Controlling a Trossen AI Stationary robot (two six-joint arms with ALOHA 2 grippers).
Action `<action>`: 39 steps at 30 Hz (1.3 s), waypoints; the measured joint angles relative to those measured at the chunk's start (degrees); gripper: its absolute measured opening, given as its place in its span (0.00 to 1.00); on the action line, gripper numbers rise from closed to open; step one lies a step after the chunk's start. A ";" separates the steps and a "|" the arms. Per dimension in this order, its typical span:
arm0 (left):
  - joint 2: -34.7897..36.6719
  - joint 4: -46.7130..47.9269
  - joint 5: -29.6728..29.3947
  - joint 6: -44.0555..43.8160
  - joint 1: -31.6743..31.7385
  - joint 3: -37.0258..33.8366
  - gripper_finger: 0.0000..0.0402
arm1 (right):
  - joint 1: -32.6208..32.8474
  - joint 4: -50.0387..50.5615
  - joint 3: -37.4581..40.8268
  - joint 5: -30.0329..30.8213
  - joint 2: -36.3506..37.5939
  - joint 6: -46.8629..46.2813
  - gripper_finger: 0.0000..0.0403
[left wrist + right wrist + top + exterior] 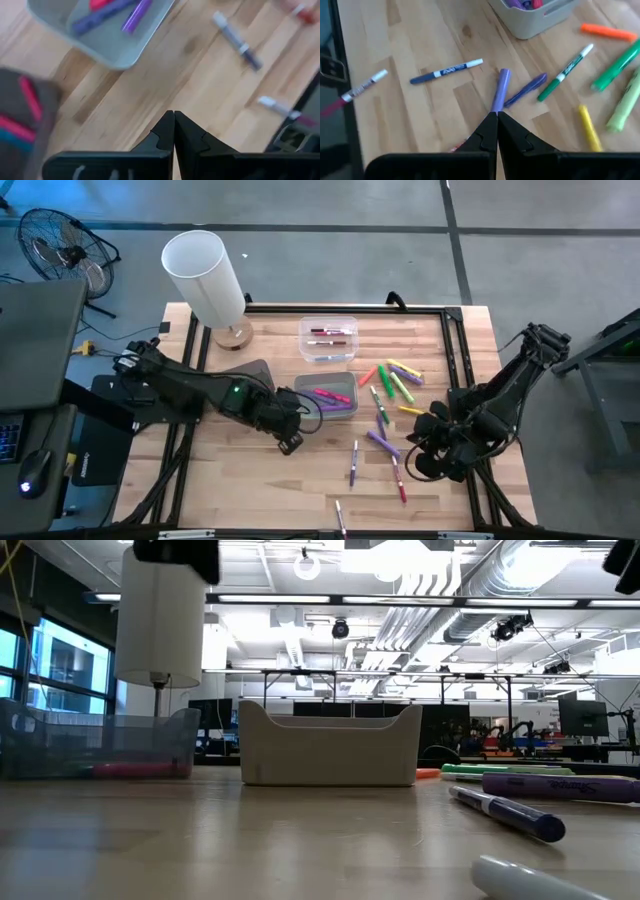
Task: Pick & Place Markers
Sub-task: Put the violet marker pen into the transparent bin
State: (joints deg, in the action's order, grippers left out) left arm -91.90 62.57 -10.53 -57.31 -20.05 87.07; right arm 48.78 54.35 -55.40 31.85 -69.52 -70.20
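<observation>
Several markers [392,380] in green, yellow, orange and purple lie loose on the wooden table, right of centre; they also show in the right wrist view [565,75]. A grey bin [345,385] holds pink and purple markers [107,15]. A clear bin [328,350] behind it holds red ones. My left gripper [174,125] is shut and empty over bare wood just left of the grey bin's near side [291,442]. My right gripper [497,120] is shut and empty, right of the loose markers [425,445]. A purple marker [500,90] lies just beyond its fingertips.
A lamp with a white shade [205,275] stands at the back left on a round wooden base [232,335]. A black frame rail [455,350] runs along the table's right side. White-bodied markers [353,462] lie near the front edge. The low view shows the grey bin [330,745] side-on.
</observation>
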 joint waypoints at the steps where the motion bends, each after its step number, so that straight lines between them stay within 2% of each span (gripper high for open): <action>1: -0.63 0.93 0.94 1.15 0.50 -0.04 0.00 | 0.26 -0.03 0.00 0.31 -0.02 -1.87 0.00; 9: -0.80 0.68 4.10 15.27 0.66 -6.66 0.00 | -1.73 -3.78 0.00 -0.93 -2.33 -10.81 0.00; 14: 0.33 -3.09 7.88 22.81 1.45 -13.23 0.00 | -4.88 -10.02 0.00 -5.28 -7.10 -13.15 0.00; 20: 2.13 -8.94 8.27 27.25 1.64 -20.46 0.00 | -6.52 -12.57 -3.21 -9.17 -14.64 -20.25 0.00; 23: 4.04 -13.89 9.38 26.88 1.51 -23.59 0.00 | -6.56 -9.56 -9.38 -10.41 -19.71 -22.14 0.00; 27: 7.74 -17.39 9.88 21.63 -1.75 -27.81 0.00 | -6.57 -1.30 -20.73 -12.08 -27.76 -22.36 0.00; 33: 10.41 -18.04 2.41 8.71 -11.18 -29.33 0.00 | -6.52 12.33 -38.31 -17.38 -39.35 -24.12 0.00; 39: 10.34 -19.20 0.53 1.55 -19.70 -29.35 0.00 | -6.10 15.48 -51.72 -20.92 -48.10 -26.53 0.00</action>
State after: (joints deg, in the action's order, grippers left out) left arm -81.55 43.38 -10.00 -55.76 -39.75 57.71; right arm 42.68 69.83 -107.12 10.93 -117.62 -96.73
